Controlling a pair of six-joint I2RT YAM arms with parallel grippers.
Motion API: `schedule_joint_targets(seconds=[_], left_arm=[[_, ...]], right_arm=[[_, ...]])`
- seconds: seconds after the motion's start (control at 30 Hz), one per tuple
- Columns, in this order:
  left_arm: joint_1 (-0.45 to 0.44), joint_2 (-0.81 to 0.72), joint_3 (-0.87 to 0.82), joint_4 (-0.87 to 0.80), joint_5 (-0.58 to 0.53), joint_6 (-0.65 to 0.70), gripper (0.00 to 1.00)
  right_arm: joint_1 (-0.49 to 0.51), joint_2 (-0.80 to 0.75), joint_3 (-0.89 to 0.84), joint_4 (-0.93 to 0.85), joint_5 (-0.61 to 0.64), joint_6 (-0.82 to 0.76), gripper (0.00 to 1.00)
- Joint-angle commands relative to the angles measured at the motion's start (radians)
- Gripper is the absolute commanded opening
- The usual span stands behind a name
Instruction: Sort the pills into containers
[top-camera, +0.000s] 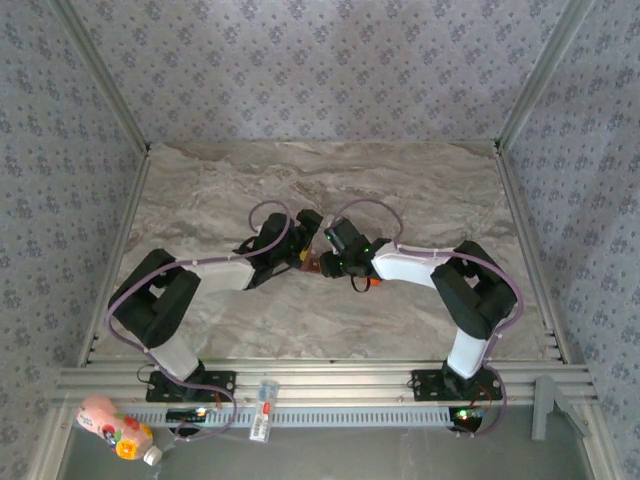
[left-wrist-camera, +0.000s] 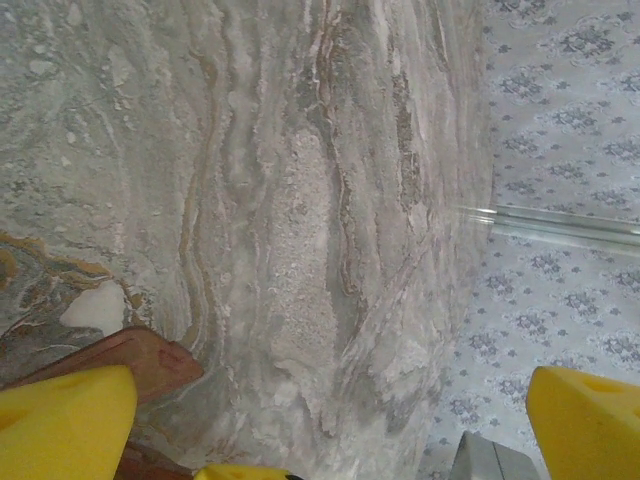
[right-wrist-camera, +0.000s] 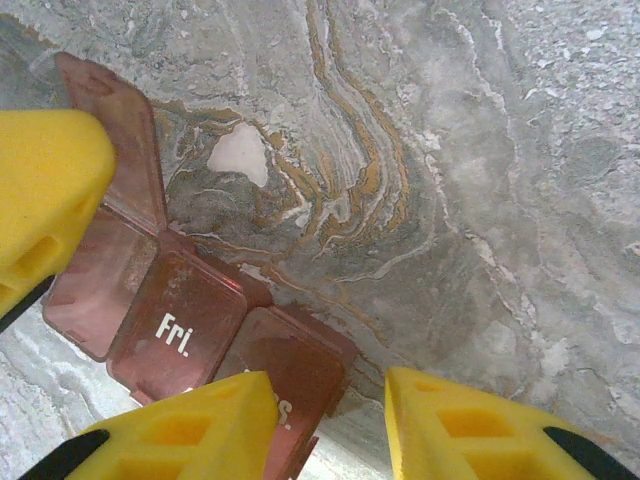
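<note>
The containers lie just beside the wide-open left jaws and partly beneath the narrowly parted, empty right jaws.

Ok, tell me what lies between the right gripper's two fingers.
In the right wrist view, a corner of the containers sits in the right gripper gap, next to one finger; the rest of the gap is bare marble table.
</note>
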Motion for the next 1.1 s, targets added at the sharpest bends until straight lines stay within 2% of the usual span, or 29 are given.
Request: schedule_joint_targets(seconds=[0.0,0.87,1.07], left_arm=[[0.006,0.022,0.028,0.038,0.011,-0.013,1.00],[0.016,0.076,0.106,-0.001,0.031,-0.012,1.00],[0.019,0.053,0.149,-0.013,0.080,0.003,1.00]], right_arm=[[0.022,0.072,-0.036,-0.131,-0.021,-0.021,0.38],[0.027,0.077,-0.032,-0.146,-0.009,-0.025,0.38],[0.028,0.071,0.002,-0.179,-0.003,-0.042,0.38]])
